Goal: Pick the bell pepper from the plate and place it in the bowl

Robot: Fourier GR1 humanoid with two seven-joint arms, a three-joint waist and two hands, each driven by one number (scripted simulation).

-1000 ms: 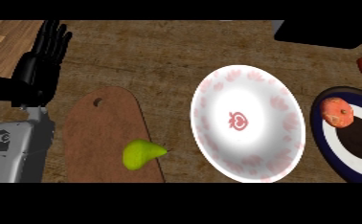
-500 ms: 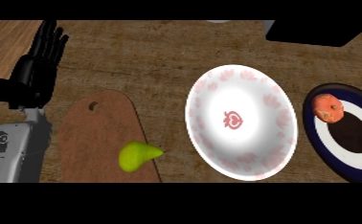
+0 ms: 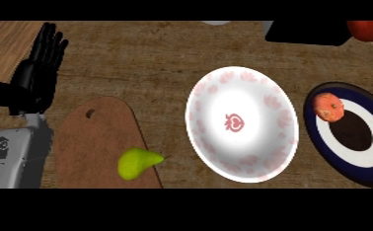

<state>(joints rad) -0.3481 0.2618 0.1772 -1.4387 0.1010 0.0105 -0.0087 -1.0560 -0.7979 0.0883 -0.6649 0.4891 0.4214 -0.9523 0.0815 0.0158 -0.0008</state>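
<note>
Our left hand (image 3: 38, 72) rests at the left edge of the view, black fingers straight and pointing up, holding nothing, on the end of a grey forearm (image 3: 20, 148) that comes in from the lower left corner. We see only this one hand; the right one is out of view.

Under and around the hand spreads the desk (image 3: 146, 52), one brown surface with a rough, fibrous grain, lighter and plank-like at the far left behind the fingers. Well to the right of the hand sits the largest item, one white bowl (image 3: 242, 124), round and glossy, with faint pink blotches round its rim and a small red mark at its centre. Just below and to the right of the hand lies one wooden cutting board (image 3: 102, 148), reddish brown, smooth, with a rounded top and a small hole near that end. Farthest right from the hand is one dark blue plate (image 3: 320, 126) with a white ring and a dark centre, cut by the view's edge. A black block (image 3: 306, 31) sits at the upper right.

On the plate's upper left part rests one orange-red bell pepper (image 3: 328, 107), rounded and shiny, far from the hand. On the board, lower right of the hand, lies one yellow-green pear (image 3: 137, 163). A second red item (image 3: 361, 29) shows at the top right corner.
</note>
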